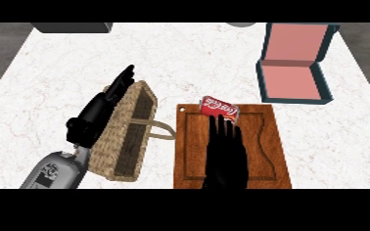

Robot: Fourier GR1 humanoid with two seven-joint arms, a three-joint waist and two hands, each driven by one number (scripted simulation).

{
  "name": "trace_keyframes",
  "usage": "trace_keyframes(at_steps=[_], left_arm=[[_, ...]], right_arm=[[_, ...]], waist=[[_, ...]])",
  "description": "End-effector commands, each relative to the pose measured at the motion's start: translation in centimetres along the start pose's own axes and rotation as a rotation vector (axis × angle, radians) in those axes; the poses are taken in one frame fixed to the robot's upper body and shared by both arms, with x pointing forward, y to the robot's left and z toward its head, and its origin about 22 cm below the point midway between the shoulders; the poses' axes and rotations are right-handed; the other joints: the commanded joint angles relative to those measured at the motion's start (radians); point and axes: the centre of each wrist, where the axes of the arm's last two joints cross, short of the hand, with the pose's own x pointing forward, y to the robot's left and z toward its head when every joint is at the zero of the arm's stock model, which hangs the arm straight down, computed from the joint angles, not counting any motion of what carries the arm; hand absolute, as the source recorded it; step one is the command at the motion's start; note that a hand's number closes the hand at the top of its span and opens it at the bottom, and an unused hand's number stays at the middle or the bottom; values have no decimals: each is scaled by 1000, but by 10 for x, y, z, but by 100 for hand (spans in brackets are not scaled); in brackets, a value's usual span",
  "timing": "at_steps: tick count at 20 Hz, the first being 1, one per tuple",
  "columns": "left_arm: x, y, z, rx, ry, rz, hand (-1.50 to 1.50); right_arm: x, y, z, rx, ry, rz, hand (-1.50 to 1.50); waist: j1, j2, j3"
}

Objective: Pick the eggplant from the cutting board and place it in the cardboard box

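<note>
A wooden cutting board (264,147) lies at the counter's front centre. On its far left corner lies a red soda can (219,108) on its side; no eggplant shows. My right hand (225,151) lies over the board, fingers straight, their tips just short of the can, and it holds nothing. An open box (290,80), dark teal outside and pink inside, sits at the far right with its lid raised. My left hand (98,110) rests open beside the left wall of a wicker basket (119,142).
The wicker basket, with its handle (162,129) folded toward the board, stands just left of the board. A dark grey block (72,27) sits at the far left edge, and a grey round thing (241,24) at the far middle.
</note>
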Motion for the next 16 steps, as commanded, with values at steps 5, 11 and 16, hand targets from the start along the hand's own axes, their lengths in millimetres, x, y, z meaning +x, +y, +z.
trace_keyframes(at_steps=[5,11,16], left_arm=[[-23,9,4,4,21,11,0],[-14,3,-17,-1,27,5,0],[-2,3,5,-13,24,-2,0]], right_arm=[[-12,8,-19,83,161,51,-150],[-7,35,-17,111,175,67,-150],[-8,26,-26,111,184,61,-150]], waist=[[-2,3,-2],[-6,4,-1],[4,1,-1]])
